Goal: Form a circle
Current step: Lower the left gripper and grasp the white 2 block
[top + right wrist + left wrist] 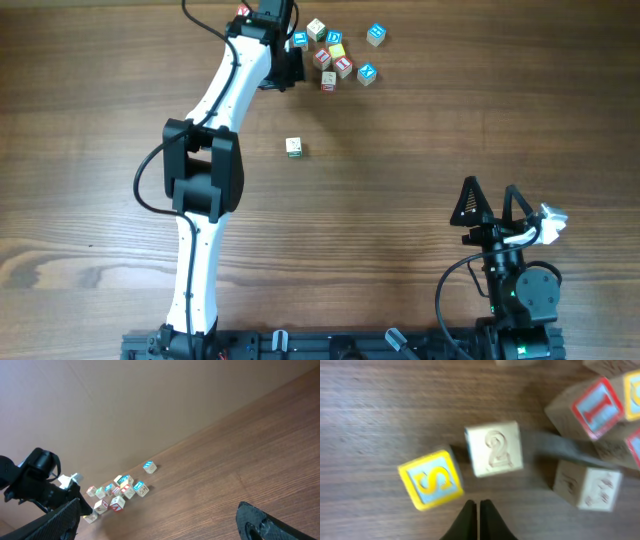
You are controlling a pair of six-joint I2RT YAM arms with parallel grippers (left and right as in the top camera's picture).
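Wooden table (pixel 90 110) carries a clumped, unformed circle (pixel 335 58) at upper centre, where the left gripper (pixel 477 510), jaws together and empty, seems to be pushing and should next nudge cubes (pixel 494 449) outward.

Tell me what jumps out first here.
A huddle of letter blocks on the far side of the table, with the white left arm stretched to it; one block sits alone nearer the middle. In the left wrist view the left gripper is shut, empty, just short of a block marked 2, a yellow S block beside it. The right gripper sits open at the near right.
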